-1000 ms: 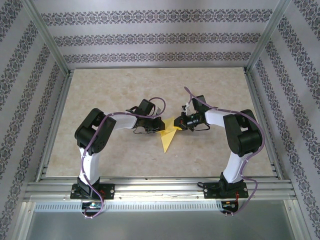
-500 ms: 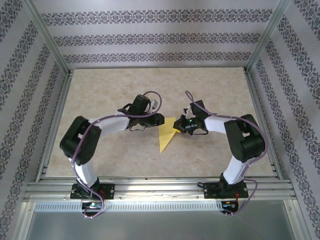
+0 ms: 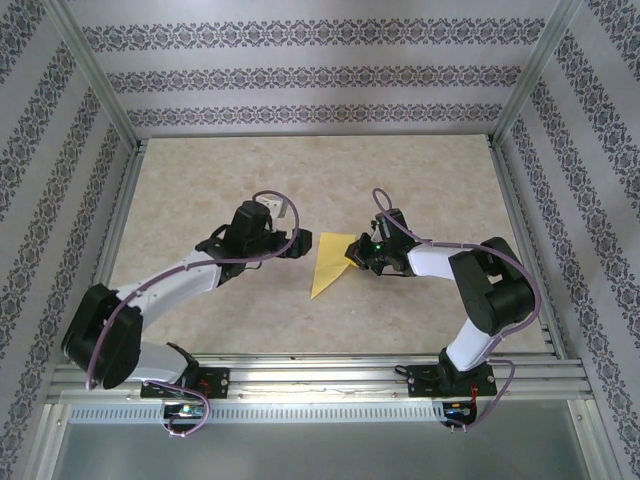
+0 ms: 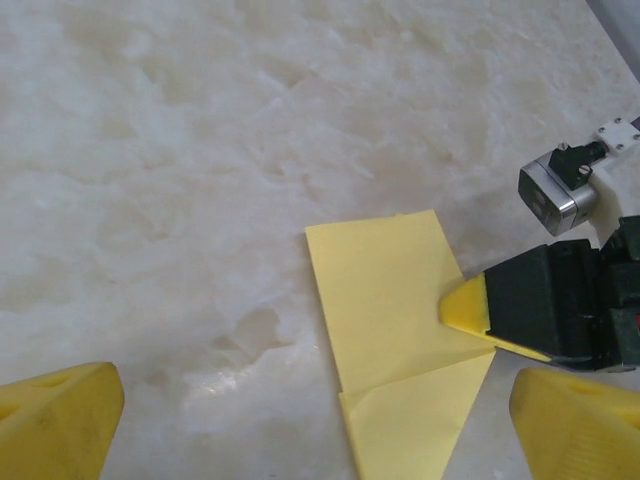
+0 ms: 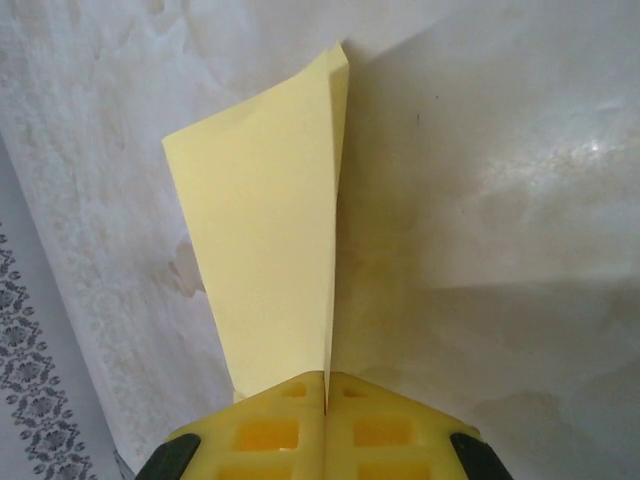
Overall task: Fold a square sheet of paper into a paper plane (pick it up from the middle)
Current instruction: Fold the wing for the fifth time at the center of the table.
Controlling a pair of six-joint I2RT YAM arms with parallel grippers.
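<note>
Nearest, along the bottom of the overhead view, runs the aluminium rail [image 3: 320, 380] that carries both my bases. From there my left arm reaches up from the lower left and my right arm bends in from the right. A purple cable [image 3: 268, 198] loops over my left wrist. Both claws meet near the middle of the marble-patterned table [image 3: 200, 170]. Beyond it, across the top of the frame, stand the patterned walls [image 3: 300, 80].

My left claw [image 3: 293, 246] is spread wide. In its own camera the two yellow fingers [image 4: 55, 425] sit in the bottom corners, with bare table under them. A small silver block [image 4: 555, 195] on my right wrist shows at the right edge.

My right claw [image 3: 355, 252] is pressed together on the paper plane [image 3: 328, 265], pinching its right edge. The plane is a narrow yellow wedge at the centre of the frame, with its point towards the lower left. It lies just right of my left claw, apart from it. From the left wrist, the right claw [image 4: 462, 305] bites the paper plane [image 4: 385, 290] from the right.

In the right wrist view, the right claw [image 5: 327, 420] closes at the bottom centre. The paper plane [image 5: 265, 250] rises from the seam towards the upper middle. The pinched strip is hidden between the pads. The left wrist view cuts off the plane's lower tip. I cannot tell whether the clamped edge is off the table.
</note>
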